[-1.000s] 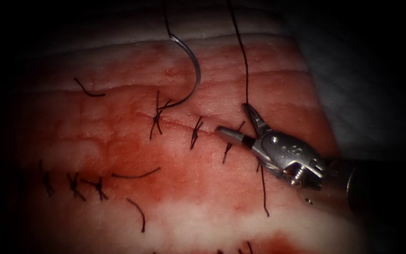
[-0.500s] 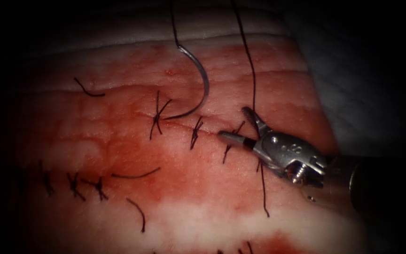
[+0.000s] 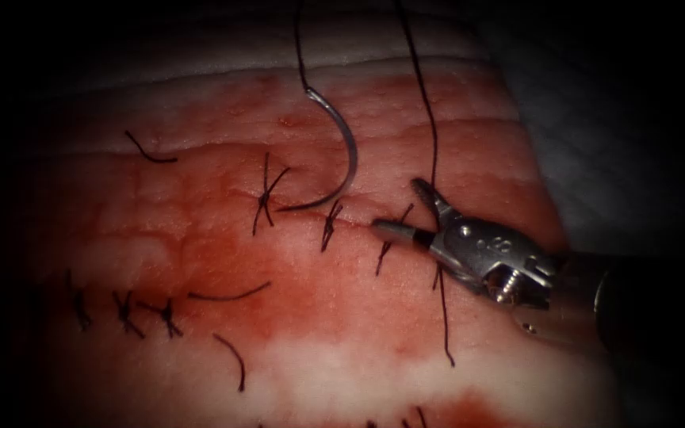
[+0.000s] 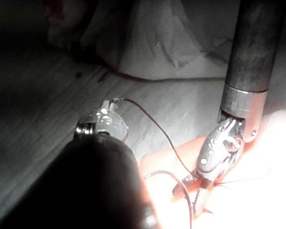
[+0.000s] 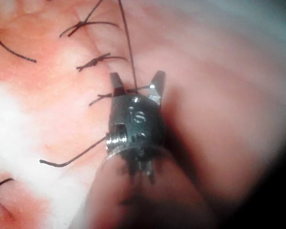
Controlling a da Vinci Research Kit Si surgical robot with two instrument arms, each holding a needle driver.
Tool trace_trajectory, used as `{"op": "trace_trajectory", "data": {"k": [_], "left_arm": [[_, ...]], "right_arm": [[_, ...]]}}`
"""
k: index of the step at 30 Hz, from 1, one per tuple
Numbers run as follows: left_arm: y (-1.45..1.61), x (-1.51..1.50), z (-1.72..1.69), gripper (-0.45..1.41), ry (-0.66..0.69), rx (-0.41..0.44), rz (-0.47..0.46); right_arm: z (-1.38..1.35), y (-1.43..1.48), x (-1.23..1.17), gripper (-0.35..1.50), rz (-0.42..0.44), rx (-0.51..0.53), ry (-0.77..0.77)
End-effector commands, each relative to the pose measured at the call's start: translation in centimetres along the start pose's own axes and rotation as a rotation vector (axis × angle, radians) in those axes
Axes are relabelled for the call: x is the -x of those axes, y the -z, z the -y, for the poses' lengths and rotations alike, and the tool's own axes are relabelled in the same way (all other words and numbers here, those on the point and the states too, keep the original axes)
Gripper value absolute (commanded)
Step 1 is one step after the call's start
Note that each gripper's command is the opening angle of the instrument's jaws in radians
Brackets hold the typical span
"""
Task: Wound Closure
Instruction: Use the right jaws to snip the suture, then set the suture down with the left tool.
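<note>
The curved needle (image 3: 349,154) hangs free on its thread above the tissue (image 3: 200,246). Neither tool holds it, and its point hovers by the stitched cut between two knots. My right tool (image 3: 398,208) is at the right end of the cut, jaws open and holding nothing. A taut strand of thread (image 3: 426,103) runs down between its jaws, as the right wrist view also shows for the right tool (image 5: 137,81) and thread (image 5: 126,38). In the left wrist view my left tool (image 4: 110,104) is shut on the thread (image 4: 157,126), which leads toward the right tool (image 4: 190,186).
Three tied stitches (image 3: 265,198) (image 3: 331,222) (image 3: 386,246) cross the cut. A second row of knots (image 3: 124,311) sits lower left. Cut ends of thread (image 3: 148,150) (image 3: 227,296) (image 3: 235,361) lie loose, and red fluid (image 3: 223,261) stains the tissue around the cut.
The hanging needle has swung right and a little lower. The taut strand has shifted right, into the right tool's open jaws. The right tool has edged slightly right.
</note>
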Motion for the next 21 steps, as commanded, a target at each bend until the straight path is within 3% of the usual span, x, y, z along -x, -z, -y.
{"op": "trace_trajectory", "data": {"k": [1,2,11,12,13,14,16,21], "left_arm": [[-0.05,-0.01,0.05,-0.45,-0.003,-0.002,-0.002],[-0.04,-0.03,0.05,-0.45,-0.003,-0.001,-0.006],[-0.01,-0.03,0.08,-0.45,-0.014,0.004,-0.012],[-0.02,-0.02,0.09,-0.45,-0.013,0.005,-0.014],[-0.02,0.02,0.11,-0.45,-0.018,0.006,-0.016],[-0.04,0.04,0.13,-0.45,-0.023,0.006,-0.014],[-0.08,0.14,0.21,-0.45,-0.03,0.003,-0.004],[-0.21,0.41,0.46,-0.45,-0.051,-0.012,0.021]], "right_arm": [[0.03,-0.09,0.02,-0.2,-0.001,0.034,0.012],[0.01,-0.11,0.01,-0.35,-0.002,0.057,0.028],[0.0,-0.03,-0.04,-0.35,-0.053,0.05,0.021],[0.0,-0.01,-0.04,0.12,-0.064,0.049,0.019],[0.0,0.04,-0.05,0.76,-0.08,0.039,0.018],[0.0,0.09,-0.06,0.93,-0.088,0.024,0.018],[-0.03,0.22,-0.09,1.08,-0.107,0.005,0.016],[-0.2,0.59,-0.19,1.16,-0.132,-0.003,0.044]]}}
